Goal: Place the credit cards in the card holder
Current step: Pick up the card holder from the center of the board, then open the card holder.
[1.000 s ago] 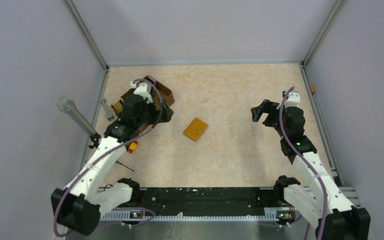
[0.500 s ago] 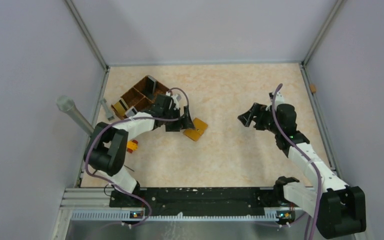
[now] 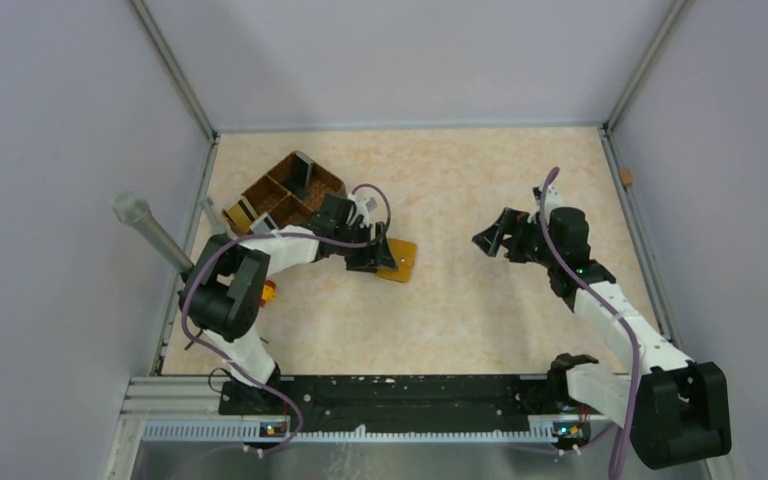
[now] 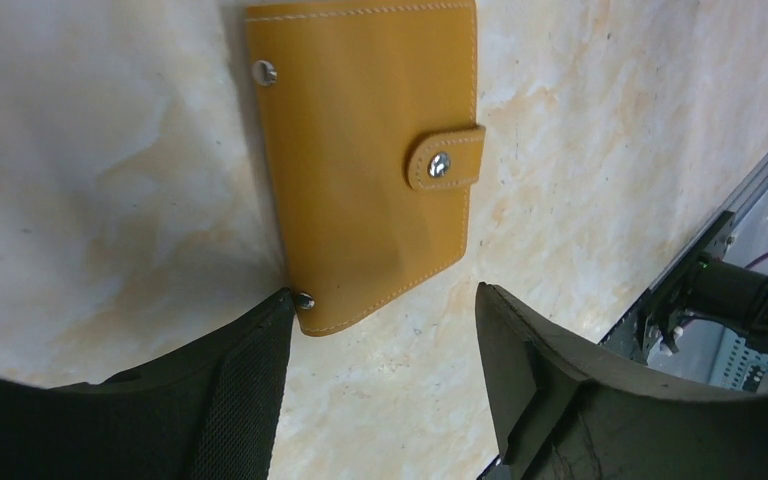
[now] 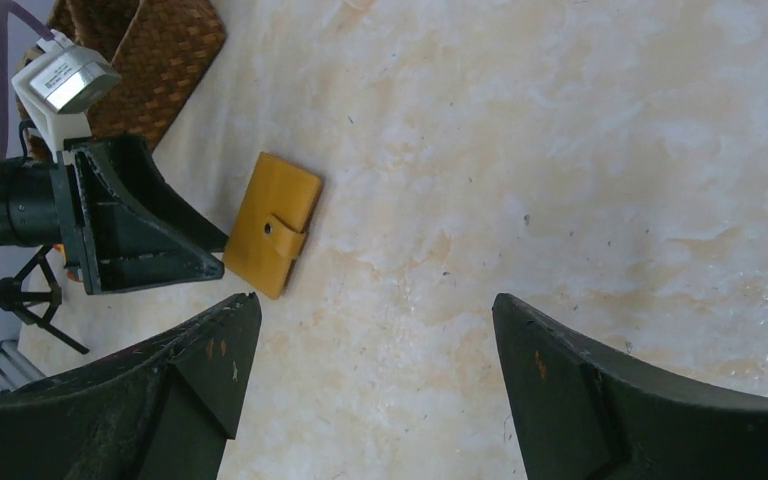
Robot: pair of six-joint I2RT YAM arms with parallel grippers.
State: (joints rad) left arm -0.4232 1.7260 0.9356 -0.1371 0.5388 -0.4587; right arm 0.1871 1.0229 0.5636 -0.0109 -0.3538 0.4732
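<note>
We see one card holder (image 3: 400,262), strap snapped shut, lying flat on the table (image 3: 460,330) just left of centre in the overhead view. The left gripper (image 4: 382,295) stands with jaws apart around its end, one finger touching a corner. The right gripper (image 3: 490,238), right of centre, gapes wide and holds nothing. One woven basket (image 3: 285,190) sits at upper left.

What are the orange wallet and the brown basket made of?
The flat mustard-orange wallet looks like smooth leather or faux leather: pale stitching runs along its edges, with shiny metal studs. The brown compartment basket looks woven, perhaps wicker or rattan: a criss-cross weave shows on its side.
</note>
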